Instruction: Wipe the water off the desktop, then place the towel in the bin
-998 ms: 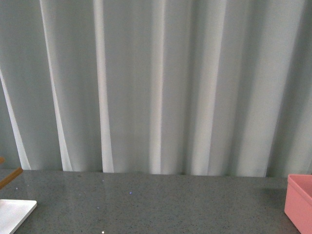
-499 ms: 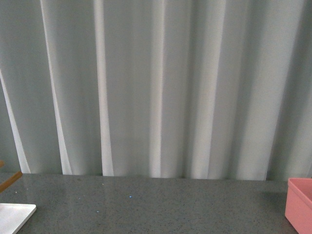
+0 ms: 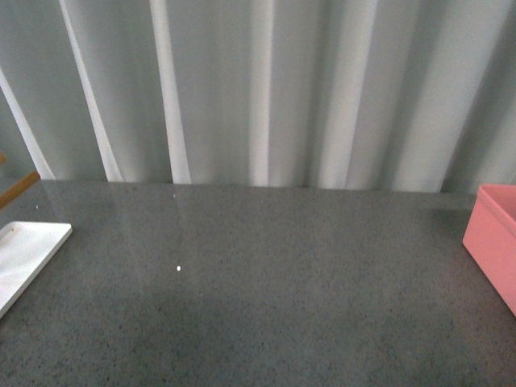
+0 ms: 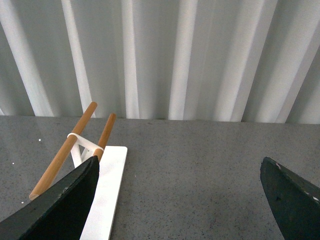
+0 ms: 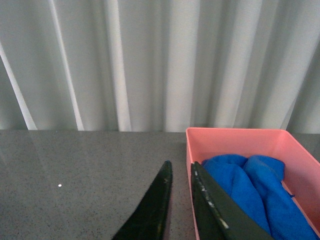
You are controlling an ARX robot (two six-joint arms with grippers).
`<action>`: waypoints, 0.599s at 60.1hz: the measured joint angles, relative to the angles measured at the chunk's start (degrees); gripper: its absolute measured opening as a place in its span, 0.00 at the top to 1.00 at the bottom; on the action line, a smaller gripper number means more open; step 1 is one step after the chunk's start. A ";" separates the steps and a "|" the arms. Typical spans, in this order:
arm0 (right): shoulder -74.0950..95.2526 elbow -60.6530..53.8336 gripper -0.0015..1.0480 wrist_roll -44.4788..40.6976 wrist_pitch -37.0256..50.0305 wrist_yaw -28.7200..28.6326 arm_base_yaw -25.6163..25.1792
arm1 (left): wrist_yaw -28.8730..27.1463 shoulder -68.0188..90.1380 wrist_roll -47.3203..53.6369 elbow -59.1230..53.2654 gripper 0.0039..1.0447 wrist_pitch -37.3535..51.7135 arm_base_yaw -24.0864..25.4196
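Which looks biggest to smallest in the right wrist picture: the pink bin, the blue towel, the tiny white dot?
1. Pink plastic bin
2. Blue ribbed towel, bunched inside it
3. Tiny white dot on the grey speckled desktop

Left claw (image 4: 180,200) spread wide; right claw (image 5: 177,200) nearly closed.

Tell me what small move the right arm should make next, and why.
Probably lift the right tool clear and retract. The bright blue ribbed towel already lies inside the pink plastic bin, the tool looks nearly closed and empty, and the dark grey speckled desktop shows no obvious puddle.
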 joint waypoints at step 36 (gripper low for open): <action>-0.02 0.00 0.07 0.02 0.00 0.00 0.00 | -0.02 0.00 0.02 0.00 0.06 0.00 0.00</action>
